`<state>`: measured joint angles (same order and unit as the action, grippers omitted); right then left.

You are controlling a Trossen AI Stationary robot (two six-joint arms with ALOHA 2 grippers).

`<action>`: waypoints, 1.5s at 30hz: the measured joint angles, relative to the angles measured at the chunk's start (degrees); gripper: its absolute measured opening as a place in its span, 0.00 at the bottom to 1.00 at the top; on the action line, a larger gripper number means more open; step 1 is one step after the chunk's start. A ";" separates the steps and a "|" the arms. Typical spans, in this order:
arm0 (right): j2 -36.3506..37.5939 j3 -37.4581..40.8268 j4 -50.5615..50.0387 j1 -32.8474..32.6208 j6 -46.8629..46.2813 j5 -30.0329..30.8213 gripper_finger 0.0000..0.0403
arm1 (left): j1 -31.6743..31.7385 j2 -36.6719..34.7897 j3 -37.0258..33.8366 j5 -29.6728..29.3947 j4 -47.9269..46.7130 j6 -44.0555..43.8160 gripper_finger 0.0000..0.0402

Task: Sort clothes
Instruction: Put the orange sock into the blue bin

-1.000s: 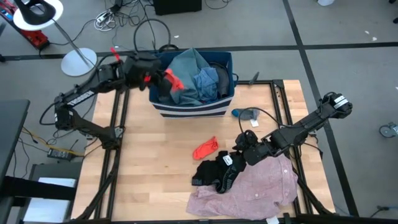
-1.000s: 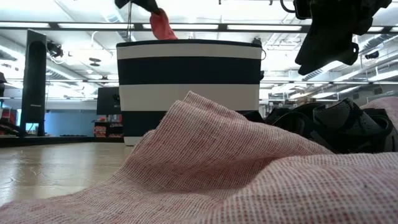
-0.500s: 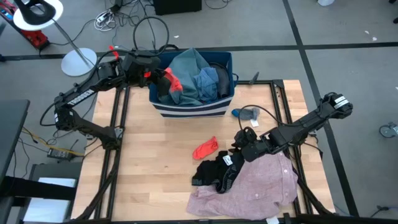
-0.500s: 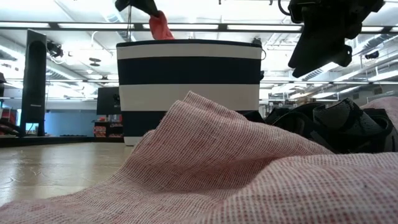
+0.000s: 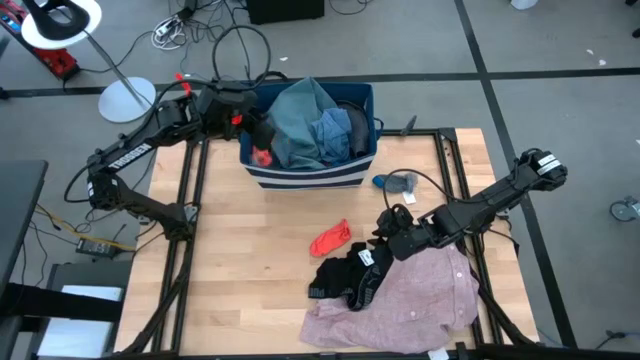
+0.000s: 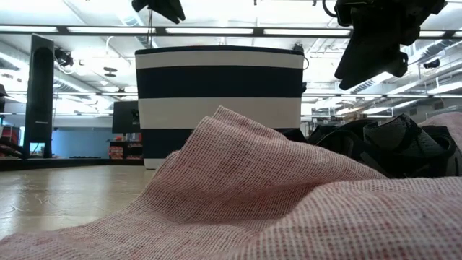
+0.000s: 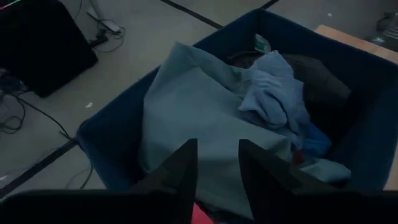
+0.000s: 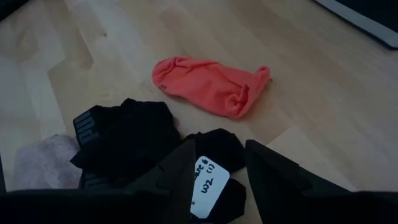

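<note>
My left gripper (image 5: 255,130) (image 7: 217,149) hangs open over the left end of the dark blue striped bin (image 5: 305,178). In the bin lie a teal-grey garment (image 7: 205,106) and a blue one (image 7: 273,93). A small red piece (image 5: 262,156) shows blurred inside the bin below the gripper. My right gripper (image 5: 385,235) (image 8: 219,152) stands open just above a black garment (image 8: 124,140) with a white label (image 8: 208,177), touching nothing. An orange-red sock (image 8: 208,84) lies flat on the table beyond it. A pink shirt (image 5: 410,295) is spread at the near right.
A small blue piece (image 5: 395,182) lies on the table to the right of the bin. In the low view the pink shirt (image 6: 238,195) fills the foreground in front of the bin (image 6: 220,101). Bare wood (image 5: 240,250) lies at the table's left.
My left gripper has opened and let go of the small red piece. The piece has dropped from above the rim into the bin's left end and no longer shows in the low view. My right gripper has drifted slightly toward the table's left.
</note>
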<state>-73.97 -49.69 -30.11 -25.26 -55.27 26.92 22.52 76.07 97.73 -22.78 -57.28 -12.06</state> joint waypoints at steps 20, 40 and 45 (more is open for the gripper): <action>0.02 0.00 1.05 0.22 -0.50 -1.60 0.35 | -13.97 -0.73 -6.19 9.95 5.17 2.61 0.31; 0.02 -0.04 6.10 0.37 -0.05 -4.62 0.35 | -30.77 -16.79 -43.76 7.66 28.04 -18.86 0.31; 0.02 -0.03 7.23 0.75 -0.02 -4.59 0.35 | -33.89 -17.67 -44.96 9.30 28.70 -16.51 0.31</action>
<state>-73.95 -49.72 -22.88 -24.51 -55.29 22.33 -11.36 58.40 52.77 -13.48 -28.58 -28.57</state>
